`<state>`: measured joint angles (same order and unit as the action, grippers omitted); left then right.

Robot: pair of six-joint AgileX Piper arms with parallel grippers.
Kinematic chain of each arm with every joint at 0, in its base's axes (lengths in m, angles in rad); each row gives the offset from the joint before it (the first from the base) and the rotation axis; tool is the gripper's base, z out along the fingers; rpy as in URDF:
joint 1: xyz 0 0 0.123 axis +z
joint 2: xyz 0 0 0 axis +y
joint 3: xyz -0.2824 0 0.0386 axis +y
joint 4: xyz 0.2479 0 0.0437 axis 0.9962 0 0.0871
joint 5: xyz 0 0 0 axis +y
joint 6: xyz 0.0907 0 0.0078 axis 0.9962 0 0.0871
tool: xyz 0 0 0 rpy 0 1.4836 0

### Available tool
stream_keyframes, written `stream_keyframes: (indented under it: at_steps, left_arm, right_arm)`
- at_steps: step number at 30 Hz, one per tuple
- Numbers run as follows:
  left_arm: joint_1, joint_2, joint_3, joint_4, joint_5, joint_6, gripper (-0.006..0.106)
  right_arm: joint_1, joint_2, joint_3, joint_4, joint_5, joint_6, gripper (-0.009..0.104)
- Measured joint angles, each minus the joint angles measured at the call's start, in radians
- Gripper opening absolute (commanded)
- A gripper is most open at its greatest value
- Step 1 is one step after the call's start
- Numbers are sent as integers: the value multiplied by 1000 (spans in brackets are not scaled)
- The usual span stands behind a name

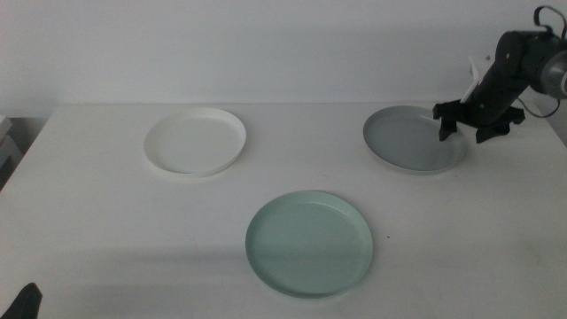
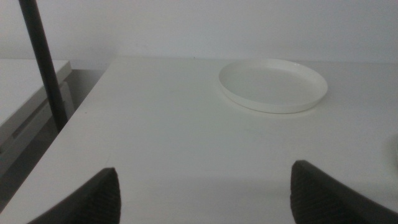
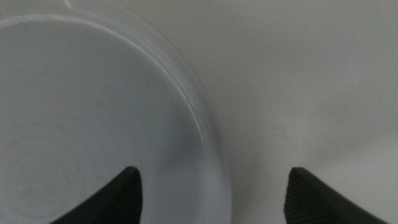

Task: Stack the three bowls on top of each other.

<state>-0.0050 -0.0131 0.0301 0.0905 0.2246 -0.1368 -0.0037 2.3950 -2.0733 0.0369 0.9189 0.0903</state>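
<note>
Three bowls lie apart on the white table. The white bowl [image 1: 195, 141] is at the back left and also fills the far part of the left wrist view as the white bowl [image 2: 272, 84]. At the back right sits the grey bowl [image 1: 412, 139]. The mint green bowl [image 1: 309, 242] is near the front centre. My right gripper [image 1: 470, 127] is open and hovers over the grey bowl's right rim; in its wrist view the grey bowl [image 3: 93, 124] has its rim between the spread jaws of the right gripper [image 3: 211, 193]. My left gripper [image 2: 205, 193] waits open and raised at the front left corner, seen as the left gripper [image 1: 27, 301].
A dark vertical pole [image 2: 43, 62] stands beyond the table's left edge, beside a lower pale surface [image 2: 25, 93]. A white wall runs behind the table [image 1: 106, 221].
</note>
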Motion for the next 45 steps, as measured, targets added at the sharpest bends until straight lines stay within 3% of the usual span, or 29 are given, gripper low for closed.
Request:
stream_keyframes:
  at_steps: [5,9,17,23,27,37,45]
  left_arm:
    - [0,0,0,0,0,0,90]
    - [0,0,0,0,0,0,90]
    - [0,0,0,0,0,0,90]
    - [0,0,0,0,0,0,90]
    - [0,0,0,0,0,0,90]
    - [0,0,0,0,0,0,90]
    - [0,0,0,0,0,0,90]
  right_arm:
    - [0,28,-1,4,-26,-3,30]
    - [-1,29,-1,13,-37,-32,1]
    - [-3,-74,35,84,-22,-97,0]
    - [30,-397,343,228,-144,-165,0]
    - [121,-582,578,297,-257,-180,0]
    - [332,-674,872,314,-362,-162,0]
    - [424,-659,986,324,-487,-144,0]
